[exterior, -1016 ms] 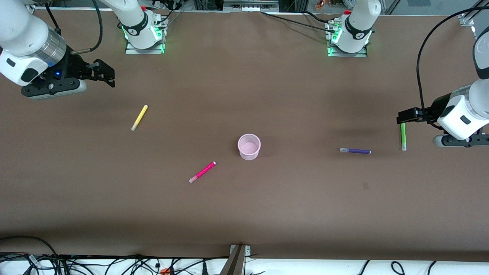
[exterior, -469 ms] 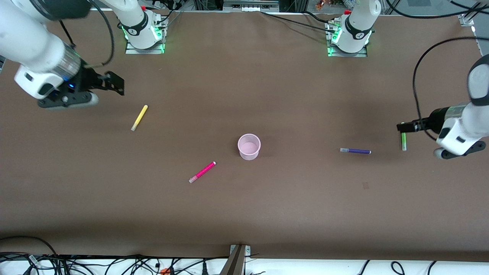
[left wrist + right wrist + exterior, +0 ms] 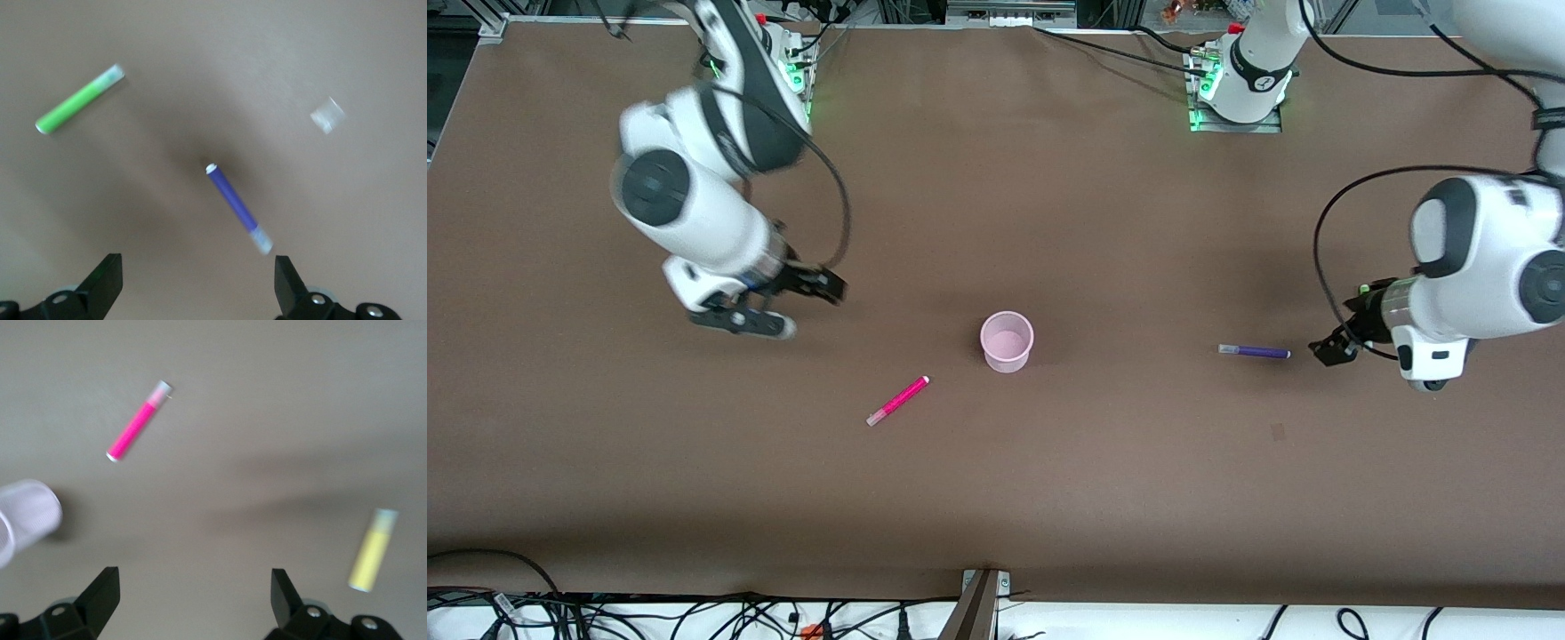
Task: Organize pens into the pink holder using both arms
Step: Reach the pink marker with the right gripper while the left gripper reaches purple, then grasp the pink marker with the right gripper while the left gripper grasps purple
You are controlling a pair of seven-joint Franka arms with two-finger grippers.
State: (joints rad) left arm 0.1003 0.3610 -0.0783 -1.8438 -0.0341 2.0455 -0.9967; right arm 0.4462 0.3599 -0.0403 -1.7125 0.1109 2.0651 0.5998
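The magenta-pink pen [image 3: 897,401] was seen lying flat on the brown counter [image 3: 1049,498], nearest to the front camera of all the things, and toward the right arm's end from the pink holder [image 3: 1007,340]. The holder stood upright near the middle of the counter, slightly farther from the camera than that pen and apart from it. No pen was seen inside it.

The purple pen [image 3: 1254,351] lay flat at about the same depth as the holder, well apart from it toward the left arm's end. The left tool [image 3: 1332,347] was held just beside that pen's end, high over the counter, its fingers spread wide and empty. In the left wrist view the purple pen [image 3: 238,207] lay between the two fingertips [image 3: 107,280], and the green pen [image 3: 79,99] lay apart from it.

The right tool [image 3: 818,289] was held over the counter, farther up the front view than the magenta-pink pen, its fingers wide apart with nothing gripped. In the right wrist view the yellow pen [image 3: 373,549], the magenta-pink pen [image 3: 139,422] and the holder [image 3: 27,517] were seen, all apart from each other.
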